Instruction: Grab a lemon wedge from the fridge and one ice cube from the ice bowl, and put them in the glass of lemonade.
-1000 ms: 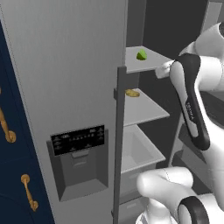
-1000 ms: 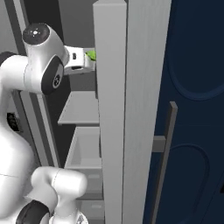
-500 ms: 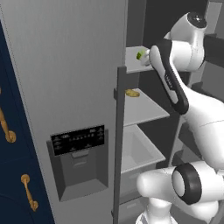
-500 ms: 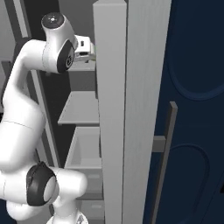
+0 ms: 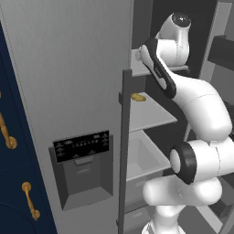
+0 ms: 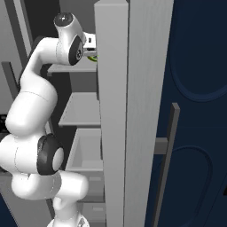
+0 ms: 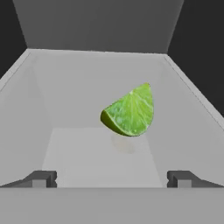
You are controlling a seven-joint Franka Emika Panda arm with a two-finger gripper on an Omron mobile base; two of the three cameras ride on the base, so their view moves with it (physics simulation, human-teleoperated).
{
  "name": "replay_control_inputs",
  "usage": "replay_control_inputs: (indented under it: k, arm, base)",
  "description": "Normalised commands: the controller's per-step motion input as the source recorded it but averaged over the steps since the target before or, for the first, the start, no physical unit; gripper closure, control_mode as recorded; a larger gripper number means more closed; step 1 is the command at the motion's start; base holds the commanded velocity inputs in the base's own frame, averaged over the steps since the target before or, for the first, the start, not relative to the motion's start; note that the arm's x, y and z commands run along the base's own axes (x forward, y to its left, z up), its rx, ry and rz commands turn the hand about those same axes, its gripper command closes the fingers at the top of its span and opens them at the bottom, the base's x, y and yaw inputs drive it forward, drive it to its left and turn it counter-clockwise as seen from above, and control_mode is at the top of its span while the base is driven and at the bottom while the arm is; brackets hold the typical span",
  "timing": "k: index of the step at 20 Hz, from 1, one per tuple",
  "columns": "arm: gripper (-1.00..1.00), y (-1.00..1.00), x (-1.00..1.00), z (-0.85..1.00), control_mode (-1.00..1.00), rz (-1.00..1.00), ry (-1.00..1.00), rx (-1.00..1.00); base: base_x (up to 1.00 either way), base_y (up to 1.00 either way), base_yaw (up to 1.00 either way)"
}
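Tool (image 7: 112,178) spread wide, empty; lemon wedge (image 7: 130,111) ahead between tips, untouched.

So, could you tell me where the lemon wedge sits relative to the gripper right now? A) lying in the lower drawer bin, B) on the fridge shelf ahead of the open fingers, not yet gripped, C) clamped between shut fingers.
B: in the hand view the lemon wedge lies on the shelf beyond the open gripper, apart from both fingertips.

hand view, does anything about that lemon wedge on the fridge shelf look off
Slightly: the lemon wedge stands tipped on its curved rind, cut face toward the camera, rather than lying flat on the fridge shelf. It is whole, nothing is spilled, and it sits ahead of the open tool, untouched.
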Motion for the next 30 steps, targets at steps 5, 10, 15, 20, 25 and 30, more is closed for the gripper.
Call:
replay_control_inputs:
  k: [5,10,15,20,25,30]
  arm:
    - [-1.00,0.00,0.40,0.19,-1.00,0.00,0.14,0.04]
    - [-1.00,0.00,0.41,-0.01,-1.00,-0.01,0.23,0.00]
    - [-1.00,0.00,0.33,-0.05,-1.00,0.00,0.01,0.00]
    - [-1.00,-0.03,0.47,-0.09,-1.00,-0.06,0.00,0.00]
    - [-1.00,-0.13,-0.12,0.00,-1.00,-0.16,0.00,0.03]
    - [-1.00,0.02,-0.02,-0.42,-1.00,-0.09,0.04,0.00]
  base:
    - [0.00,0.00,0.00]
    - [0.00,0.00,0.00]
    - [0.00,0.00,0.00]
    - [0.00,0.00,0.00]
    - [0.00,0.00,0.00]
    - [0.00,0.00,0.00]
